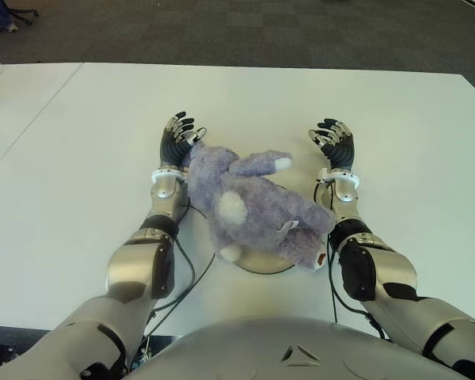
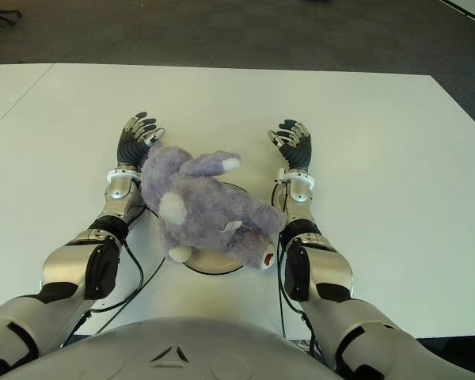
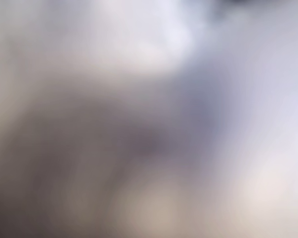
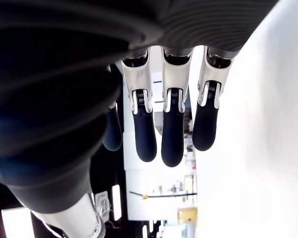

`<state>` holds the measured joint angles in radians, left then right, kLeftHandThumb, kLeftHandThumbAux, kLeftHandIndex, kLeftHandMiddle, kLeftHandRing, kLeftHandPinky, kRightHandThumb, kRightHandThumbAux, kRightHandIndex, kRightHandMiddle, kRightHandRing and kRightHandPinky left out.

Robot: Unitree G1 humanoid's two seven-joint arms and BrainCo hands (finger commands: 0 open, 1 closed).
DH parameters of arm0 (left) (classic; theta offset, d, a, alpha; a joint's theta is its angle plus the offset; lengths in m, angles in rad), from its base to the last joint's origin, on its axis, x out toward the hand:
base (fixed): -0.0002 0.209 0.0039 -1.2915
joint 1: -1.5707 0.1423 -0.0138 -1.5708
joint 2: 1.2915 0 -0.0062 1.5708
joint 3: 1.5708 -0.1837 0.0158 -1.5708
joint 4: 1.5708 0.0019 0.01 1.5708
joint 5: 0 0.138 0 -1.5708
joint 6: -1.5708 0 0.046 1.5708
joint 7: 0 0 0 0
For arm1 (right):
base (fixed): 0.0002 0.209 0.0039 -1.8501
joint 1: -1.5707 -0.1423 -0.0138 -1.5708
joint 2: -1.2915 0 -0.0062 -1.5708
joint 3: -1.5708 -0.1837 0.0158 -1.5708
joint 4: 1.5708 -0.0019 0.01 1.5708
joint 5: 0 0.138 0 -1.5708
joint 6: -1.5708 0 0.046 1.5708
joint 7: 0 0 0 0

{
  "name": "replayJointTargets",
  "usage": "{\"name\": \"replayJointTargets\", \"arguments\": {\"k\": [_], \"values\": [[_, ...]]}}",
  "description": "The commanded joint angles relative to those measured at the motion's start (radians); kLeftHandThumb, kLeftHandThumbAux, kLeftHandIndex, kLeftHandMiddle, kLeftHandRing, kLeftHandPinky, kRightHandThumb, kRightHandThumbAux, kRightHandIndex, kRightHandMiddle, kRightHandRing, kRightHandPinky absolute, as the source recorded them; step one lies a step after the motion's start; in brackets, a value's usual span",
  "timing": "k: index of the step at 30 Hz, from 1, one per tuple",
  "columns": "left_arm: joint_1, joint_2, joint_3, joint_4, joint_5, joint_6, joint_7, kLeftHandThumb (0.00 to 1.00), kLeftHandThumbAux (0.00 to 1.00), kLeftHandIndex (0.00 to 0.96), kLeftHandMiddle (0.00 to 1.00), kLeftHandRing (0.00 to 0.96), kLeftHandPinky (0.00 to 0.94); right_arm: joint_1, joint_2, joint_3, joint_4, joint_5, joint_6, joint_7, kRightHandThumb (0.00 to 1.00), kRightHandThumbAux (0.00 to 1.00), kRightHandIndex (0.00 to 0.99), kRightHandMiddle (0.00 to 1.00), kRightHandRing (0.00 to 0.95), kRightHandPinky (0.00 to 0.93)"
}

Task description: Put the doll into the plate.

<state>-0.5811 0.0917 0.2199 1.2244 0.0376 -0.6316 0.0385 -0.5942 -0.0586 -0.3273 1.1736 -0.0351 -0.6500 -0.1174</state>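
Observation:
A purple plush doll with white patches lies across a round white plate, hiding most of it; only the plate's near rim shows. My left hand is at the doll's far left end, palm inward, fingers spread and holding nothing, the plush brushing its thumb side. The left wrist view is filled by a blur of the doll. My right hand is to the right of the doll, apart from it, fingers extended and empty.
The white table stretches wide on both sides and beyond the hands. Its far edge meets dark carpet. Black cables run along both forearms near the plate.

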Motion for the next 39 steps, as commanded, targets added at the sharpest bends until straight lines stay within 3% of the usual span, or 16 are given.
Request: {"name": "replayJointTargets", "arguments": {"k": [1, 18, 32, 39], "values": [[0.217, -0.098, -0.005, 0.124, 0.002, 0.083, -0.003, 0.0, 0.706, 0.185, 0.272, 0.253, 0.236, 0.284, 0.064, -0.028, 0.15, 0.041, 0.031, -0.005, 0.239, 0.858, 0.302, 0.353, 0.373, 0.37], [0.215, -0.1, 0.017, 0.124, -0.024, 0.091, -0.025, 0.0, 0.666, 0.173, 0.282, 0.272, 0.248, 0.289, 0.067, -0.026, 0.148, 0.04, 0.014, -0.002, 0.231, 0.856, 0.312, 0.353, 0.377, 0.395], [0.213, -0.1, 0.024, 0.123, -0.037, 0.097, -0.036, 0.0, 0.636, 0.156, 0.257, 0.245, 0.199, 0.284, 0.073, -0.034, 0.149, 0.049, 0.021, 0.0, 0.281, 0.855, 0.326, 0.364, 0.386, 0.385], [0.213, -0.097, 0.021, 0.124, -0.035, 0.102, -0.032, 0.0, 0.658, 0.16, 0.262, 0.253, 0.235, 0.283, 0.071, -0.029, 0.15, 0.043, 0.031, -0.007, 0.255, 0.851, 0.315, 0.355, 0.376, 0.378]]}}
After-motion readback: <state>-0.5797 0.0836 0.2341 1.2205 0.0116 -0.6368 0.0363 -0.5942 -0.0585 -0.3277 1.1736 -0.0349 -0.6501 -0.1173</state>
